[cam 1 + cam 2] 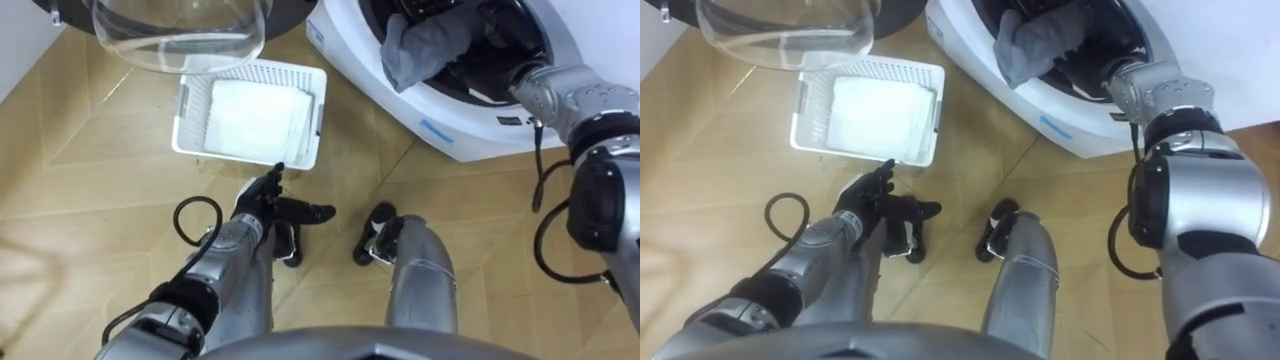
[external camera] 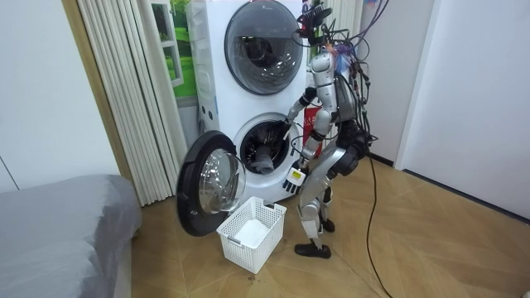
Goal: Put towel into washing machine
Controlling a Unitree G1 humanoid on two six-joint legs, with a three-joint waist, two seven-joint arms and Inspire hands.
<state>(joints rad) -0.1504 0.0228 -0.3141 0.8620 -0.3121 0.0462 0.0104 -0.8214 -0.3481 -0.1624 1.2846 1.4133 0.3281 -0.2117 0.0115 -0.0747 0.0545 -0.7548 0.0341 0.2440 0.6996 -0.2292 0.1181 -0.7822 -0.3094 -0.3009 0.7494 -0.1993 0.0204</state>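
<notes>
Grey towel (image 1: 420, 50), crumpled, droops from the mouth of the glossy white washing machine (image 1: 470, 140) at upper right, partly in and, by my judgement, a push short of done. The right hand is buried in the drum, its hold impossible to tell. At centre the left hand (image 1: 262, 203) hangs slack, fingers loose, below a latticed plastic basket (image 1: 190, 115).

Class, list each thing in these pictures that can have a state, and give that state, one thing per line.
Washing machine door: open, swung wide.
Upper machine door: shut.
Grey towel: partly inside, hanging out over the rim of the drum.
Basket: upright, empty.
Left robot hand: open, holding nothing.
Right robot hand: reached into the drum.
</notes>
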